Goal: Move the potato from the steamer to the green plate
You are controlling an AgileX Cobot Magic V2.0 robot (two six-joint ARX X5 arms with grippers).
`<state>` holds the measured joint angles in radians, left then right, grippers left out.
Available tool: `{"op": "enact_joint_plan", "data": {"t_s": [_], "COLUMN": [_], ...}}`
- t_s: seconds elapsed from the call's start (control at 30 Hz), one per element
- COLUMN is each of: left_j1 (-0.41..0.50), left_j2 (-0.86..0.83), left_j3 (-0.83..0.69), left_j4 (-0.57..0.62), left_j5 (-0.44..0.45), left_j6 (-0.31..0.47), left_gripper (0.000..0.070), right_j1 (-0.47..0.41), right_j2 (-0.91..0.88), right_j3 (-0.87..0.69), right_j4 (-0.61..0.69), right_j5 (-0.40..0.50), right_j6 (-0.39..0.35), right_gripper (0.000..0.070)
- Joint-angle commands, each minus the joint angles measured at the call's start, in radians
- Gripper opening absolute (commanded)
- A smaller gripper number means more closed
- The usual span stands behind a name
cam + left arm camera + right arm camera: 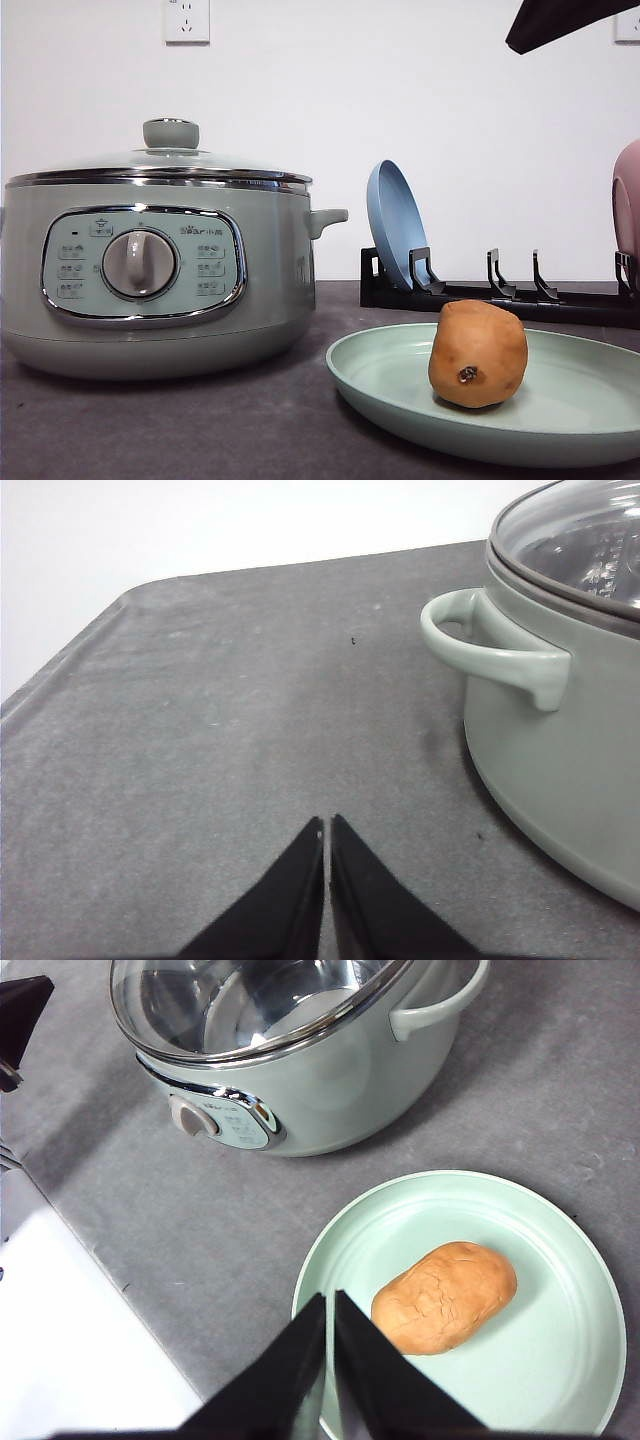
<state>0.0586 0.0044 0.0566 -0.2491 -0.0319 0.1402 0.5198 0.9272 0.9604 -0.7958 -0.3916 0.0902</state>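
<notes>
Our right gripper hung clenched and empty above the green plate, suggesting release was complete. The potato lay on that plate, just beside the fingertips. Our left gripper was pressed closed over bare table beside the lidded steamer.

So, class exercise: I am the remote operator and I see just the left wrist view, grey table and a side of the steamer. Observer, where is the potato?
Observer: The potato lies on the green plate, right of the steamer in the front view.
Operator: Is the right gripper holding it?
Observer: No. The right gripper is shut and empty, above the plate's rim beside the potato.
Operator: Anything behind the plate?
Observer: A black rack with a blue plate standing in it.
</notes>
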Motion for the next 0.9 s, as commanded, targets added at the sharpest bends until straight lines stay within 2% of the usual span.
{"op": "enact_joint_plan", "data": {"t_s": [0.0,0.23,0.37,0.43,0.6,0.73,0.87], "left_j1": [0.000,0.000,0.000,0.000,0.000,0.000,0.000], "left_j2": [-0.001,-0.001,-0.001,-0.001,-0.001,-0.001,-0.001], "left_j3": [-0.020,-0.020,-0.020,-0.020,-0.020,-0.020,-0.020], "left_j4": [-0.005,-0.005,-0.005,-0.005,-0.005,-0.005,-0.005], "left_j5": [-0.006,-0.006,-0.006,-0.006,-0.006,-0.006,-0.006], "left_j6": [0.004,0.004,0.004,0.004,0.004,0.004,0.004], "left_gripper": [0.0002,0.0002,0.0002,0.0002,0.0002,0.0002,0.0002], "right_j1": [0.006,0.002,-0.058,-0.112,-0.296,-0.431,-0.511], "right_j2": [0.006,0.001,-0.052,-0.093,-0.240,-0.380,-0.518], "right_j3": [0.018,0.018,0.017,0.010,-0.074,-0.203,-0.363], "right_j4": [0.010,0.009,0.013,0.050,0.215,0.336,0.480], "right_j5": [-0.001,0.000,0.006,0.006,0.006,0.007,0.047], "right_j6": [0.006,-0.015,-0.111,-0.130,-0.128,-0.132,-0.132], "right_gripper": [0.0000,0.0000,0.0000,0.0000,0.0000,0.0000,0.0000]}}
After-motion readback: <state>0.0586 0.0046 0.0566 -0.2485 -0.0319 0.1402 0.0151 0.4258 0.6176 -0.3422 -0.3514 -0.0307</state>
